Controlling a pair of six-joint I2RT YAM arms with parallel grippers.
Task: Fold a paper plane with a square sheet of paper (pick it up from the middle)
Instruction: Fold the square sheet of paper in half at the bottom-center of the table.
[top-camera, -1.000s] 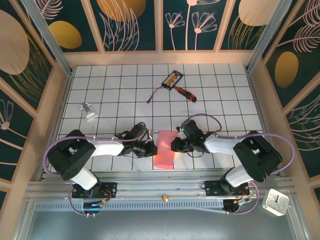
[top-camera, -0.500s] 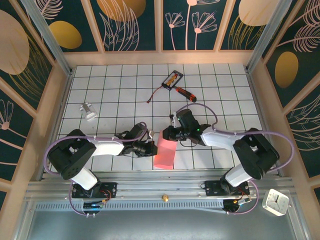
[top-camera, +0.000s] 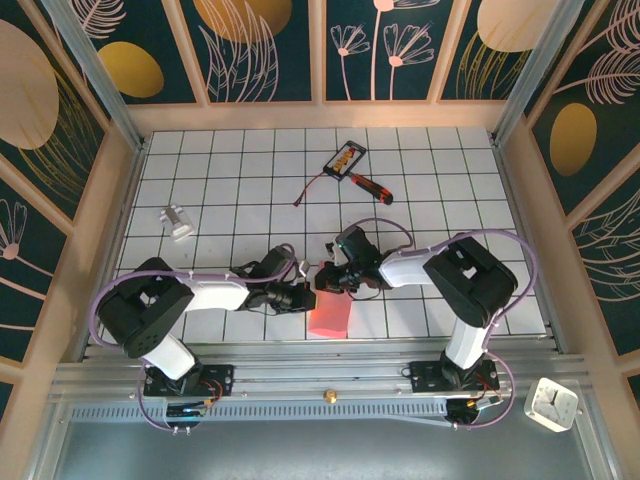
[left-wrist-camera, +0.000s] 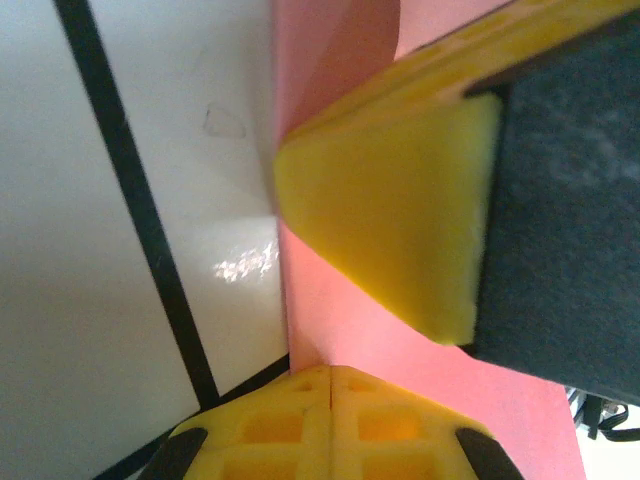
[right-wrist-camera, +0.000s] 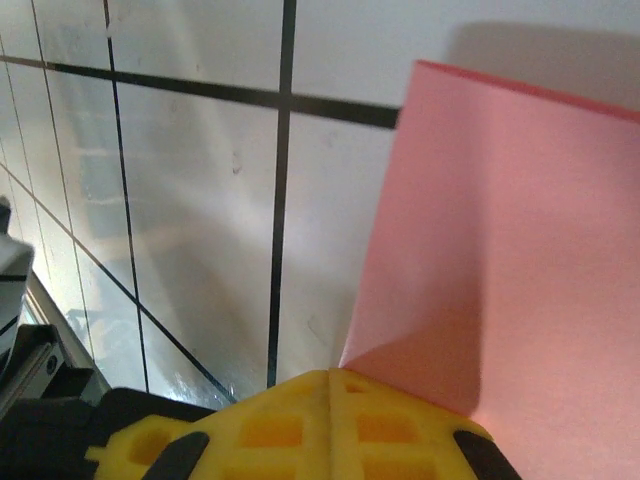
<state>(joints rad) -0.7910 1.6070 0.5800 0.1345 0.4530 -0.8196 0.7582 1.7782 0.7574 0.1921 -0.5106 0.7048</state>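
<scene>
Early stage, I judge: the square sheet of paper (top-camera: 330, 308), near-middle of the counter (top-camera: 230, 170), is only a doubled rectangle, with no nose or wings yet. It is thin, matte, pink-red, with crisp straight edges. Left end effector (top-camera: 303, 297) and right end effector (top-camera: 326, 277) are both closed, pinching its edges.

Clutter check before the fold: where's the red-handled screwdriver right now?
Top external view: the screwdriver lies far-centre on the table, just right of and nearer than the black-and-orange card, well beyond the pink paper.
</scene>
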